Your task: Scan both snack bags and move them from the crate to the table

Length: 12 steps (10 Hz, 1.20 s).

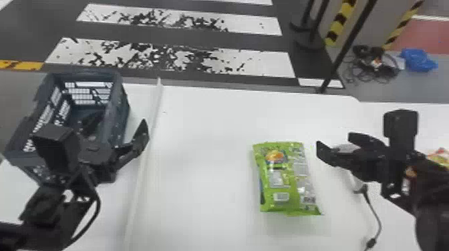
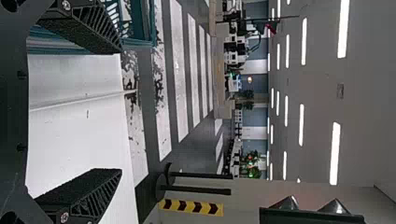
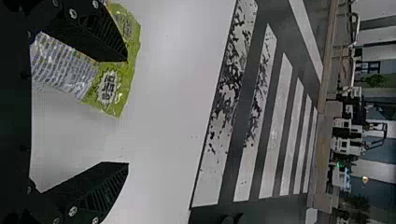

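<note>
A green snack bag [image 1: 284, 180] lies flat on the white table, left of my right gripper [image 1: 336, 144]. In the right wrist view that green bag [image 3: 112, 88] is partly hidden behind one finger, and the right gripper [image 3: 126, 112] is open with nothing between its fingers. The dark crate [image 1: 118, 110] stands at the table's left. My left gripper [image 1: 117, 129] is over the crate's near right part; its spread fingers also show in the left wrist view, where the left gripper [image 2: 121, 111] holds nothing. A red and orange packet [image 1: 440, 157] is at the far right edge, partly behind the right arm.
A white device [image 1: 357, 183] with a black cable lies partly hidden under the right gripper. A thin raised strip [image 1: 142, 167] crosses the table [image 1: 207, 133] between crate and bag. Beyond the table's far edge stand dark posts on the floor.
</note>
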Tool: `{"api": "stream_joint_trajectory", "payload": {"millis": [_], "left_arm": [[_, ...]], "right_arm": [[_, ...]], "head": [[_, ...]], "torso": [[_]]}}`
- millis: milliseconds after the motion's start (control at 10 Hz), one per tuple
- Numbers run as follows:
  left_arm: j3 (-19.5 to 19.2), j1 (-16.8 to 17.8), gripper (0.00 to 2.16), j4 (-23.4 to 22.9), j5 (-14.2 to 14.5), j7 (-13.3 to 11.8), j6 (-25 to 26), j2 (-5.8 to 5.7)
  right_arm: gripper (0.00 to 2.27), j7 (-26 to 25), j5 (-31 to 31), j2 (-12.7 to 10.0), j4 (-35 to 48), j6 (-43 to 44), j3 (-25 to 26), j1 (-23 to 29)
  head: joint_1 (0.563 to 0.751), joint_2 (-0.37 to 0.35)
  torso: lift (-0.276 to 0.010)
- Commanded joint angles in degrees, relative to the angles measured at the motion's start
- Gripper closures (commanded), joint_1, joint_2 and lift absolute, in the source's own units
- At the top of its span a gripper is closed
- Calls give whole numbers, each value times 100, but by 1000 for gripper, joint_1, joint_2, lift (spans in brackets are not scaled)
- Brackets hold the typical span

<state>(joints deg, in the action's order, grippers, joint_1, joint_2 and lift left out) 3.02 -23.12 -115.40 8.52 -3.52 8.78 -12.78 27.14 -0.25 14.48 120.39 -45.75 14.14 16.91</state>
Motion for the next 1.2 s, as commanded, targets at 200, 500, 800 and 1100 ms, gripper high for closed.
{"api": "stream_joint_trajectory", "payload": {"millis": [200,500,800,1100], "left_arm": [[-3,-17,87,53,10,-9,-56,21],[-12,-17,87,97,10,-17,-126,39],[-21,-17,87,141,19,-17,-196,39],[-30,-17,87,211,45,-17,-319,48]], "right_arm": [[140,54,-54,248,-1184,659,441,-30],[144,89,-27,459,-1993,888,397,-276],[302,151,43,688,-2942,1099,124,-785],[2081,98,149,688,-3179,1028,63,-952]], "head": [[695,-194],[695,-254],[695,-270],[695,-274]], "torso": [[-88],[-88],[-88],[-88]]}}
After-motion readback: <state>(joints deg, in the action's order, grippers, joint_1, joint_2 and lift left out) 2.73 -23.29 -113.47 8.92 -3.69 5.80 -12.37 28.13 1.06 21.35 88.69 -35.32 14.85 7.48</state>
